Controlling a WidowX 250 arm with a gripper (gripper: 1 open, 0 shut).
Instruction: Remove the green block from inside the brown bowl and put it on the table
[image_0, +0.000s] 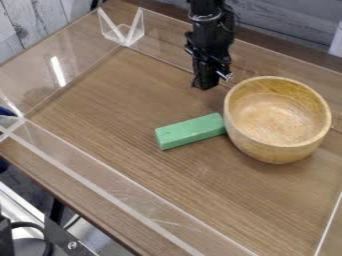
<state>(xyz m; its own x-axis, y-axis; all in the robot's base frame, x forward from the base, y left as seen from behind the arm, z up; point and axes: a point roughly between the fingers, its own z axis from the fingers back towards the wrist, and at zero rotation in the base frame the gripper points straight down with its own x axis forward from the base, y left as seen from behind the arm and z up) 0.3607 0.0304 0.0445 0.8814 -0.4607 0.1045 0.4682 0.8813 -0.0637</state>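
The green block (189, 131) lies flat on the brown wood-grain table (120, 120), just left of the brown bowl (277, 119) and nearly touching its rim. Nothing lies inside the bowl. My gripper (207, 84) points straight down behind the block and beside the bowl's far-left rim, a little above the tabletop. Its fingers are pressed together with nothing between them, and it stands apart from the block.
Low clear acrylic walls (54, 75) border the table on all sides. A clear acrylic corner piece (123, 28) stands at the back left. The bowl sits close to the right wall.
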